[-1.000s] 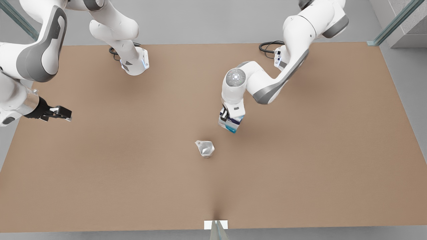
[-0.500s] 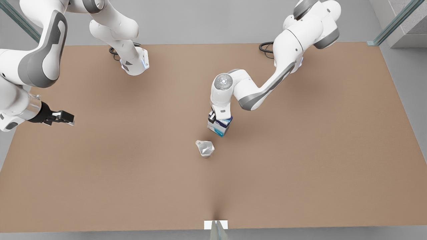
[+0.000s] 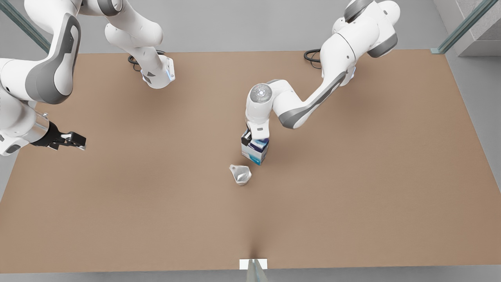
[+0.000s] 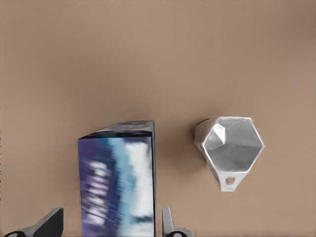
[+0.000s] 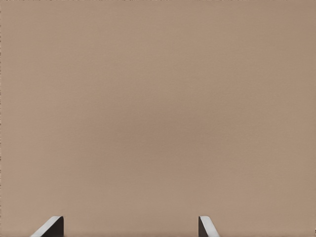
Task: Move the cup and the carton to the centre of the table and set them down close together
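Since the earlier frame the carton (image 3: 255, 151) has come down and closer to the cup (image 3: 240, 174), near the table (image 3: 352, 196) centre in the front view. Left gripper (image 3: 250, 140) grips it from above. Right gripper (image 3: 74, 140) waits far off at the front view's left. Left wrist view: fingers (image 4: 168, 224) clamp the carton (image 4: 118, 182), cup (image 4: 229, 150) just beside, apart. Right wrist view: fingers (image 5: 52, 227) wide apart, holding nothing. Carton prob light, stiff; side grip suits.

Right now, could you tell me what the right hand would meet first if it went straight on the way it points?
Probably the bare table: the right hand, open, faces plain tabletop, far from the cup and carton.
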You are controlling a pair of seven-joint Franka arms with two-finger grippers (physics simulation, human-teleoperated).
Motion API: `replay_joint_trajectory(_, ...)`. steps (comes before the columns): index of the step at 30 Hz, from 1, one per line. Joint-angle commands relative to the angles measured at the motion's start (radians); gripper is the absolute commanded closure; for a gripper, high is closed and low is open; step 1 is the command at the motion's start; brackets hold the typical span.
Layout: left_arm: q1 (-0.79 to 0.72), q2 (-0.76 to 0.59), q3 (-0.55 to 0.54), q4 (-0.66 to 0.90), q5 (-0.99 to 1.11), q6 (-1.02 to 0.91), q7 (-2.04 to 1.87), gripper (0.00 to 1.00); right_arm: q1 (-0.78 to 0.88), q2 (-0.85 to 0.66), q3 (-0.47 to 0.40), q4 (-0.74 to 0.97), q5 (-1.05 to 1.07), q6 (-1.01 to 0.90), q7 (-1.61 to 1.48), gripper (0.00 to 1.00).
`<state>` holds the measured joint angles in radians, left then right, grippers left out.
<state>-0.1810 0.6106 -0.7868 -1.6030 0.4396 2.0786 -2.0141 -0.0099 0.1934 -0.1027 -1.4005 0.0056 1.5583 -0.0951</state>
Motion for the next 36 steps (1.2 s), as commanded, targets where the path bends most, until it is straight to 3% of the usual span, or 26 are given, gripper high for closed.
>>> replay_joint_trajectory(1, 0.0, 0.0, 0.0, 0.0, -0.002, -0.002, 0.0, 0.0, 0.001, 0.0, 0.0, 0.0, -0.003, 0.002, 0.0, 0.0)
replay_joint_trajectory(12, 0.002, -0.003, -0.014, 0.043, -0.007, -0.086, 0.002, 0.0, 0.001, 0.003, 0.0, 0.002, 0.004, 0.002, 0.002, 0.0)
replay_joint_trajectory(14, 0.002, -0.003, -0.014, 0.081, -0.007, -0.123, 0.003, 0.0, 0.002, 0.008, 0.0, 0.002, 0.001, 0.002, 0.003, 0.0)
replay_joint_trajectory(15, 0.012, -0.012, -0.02, 0.155, -0.038, -0.235, 0.024, 0.0, 0.002, 0.009, 0.0, 0.002, 0.002, 0.002, 0.003, 0.0)
replay_joint_trajectory(16, 0.063, -0.048, -0.015, 0.233, -0.159, -0.374, 0.185, 0.0, 0.004, 0.009, 0.0, 0.002, 0.002, 0.002, 0.003, 0.0)
replay_joint_trajectory(17, 0.166, -0.061, -0.003, 0.336, -0.271, -0.642, 0.556, 0.0, 0.002, 0.009, 0.0, 0.003, 0.002, 0.002, 0.003, 0.0)
replay_joint_trajectory(18, 0.273, -0.061, 0.089, 0.442, -0.305, -0.836, 0.992, 0.0, 0.002, 0.009, 0.0, 0.003, 0.002, 0.002, 0.003, 0.0)
replay_joint_trajectory(19, 0.423, -0.061, 0.146, 0.462, -0.302, -0.877, 1.421, 0.0, -0.001, 0.009, 0.0, 0.003, 0.002, 0.002, 0.0, 0.0)
replay_joint_trajectory(20, 0.471, -0.06, 0.296, 0.506, -0.303, -0.864, 1.799, 0.0, -0.004, 0.009, 0.0, 0.003, 0.004, 0.0, -0.002, 0.0)
replay_joint_trajectory(22, 0.496, -0.074, 0.339, 0.518, -0.308, -0.808, 1.951, 0.0, -0.004, 0.009, 0.0, 0.003, 0.004, 0.0, -0.003, 0.0)
replay_joint_trajectory(23, 0.494, -0.146, 0.348, 0.517, -0.338, -0.807, 1.951, 0.0, -0.001, 0.009, 0.0, 0.003, 0.004, 0.002, -0.003, 0.0)
replay_joint_trajectory(24, 0.477, -0.23, 0.429, 0.477, -0.407, -0.789, 1.953, 0.0, -0.004, 0.008, 0.0, 0.02, 0.004, -0.001, -0.005, 0.0)
replay_joint_trajectory(25, 0.416, -0.391, 0.59, 0.281, -0.539, -0.637, 1.963, 0.0, -0.005, 0.021, 0.0, 0.028, 0.004, -0.001, 0.003, 0.0)
replay_joint_trajectory(36, 0.397, -0.42, 0.61, 0.276, -0.512, -0.624, 1.967, 0.0, -0.002, 0.023, 0.0, 0.026, 0.004, -0.001, 0.003, 0.0)
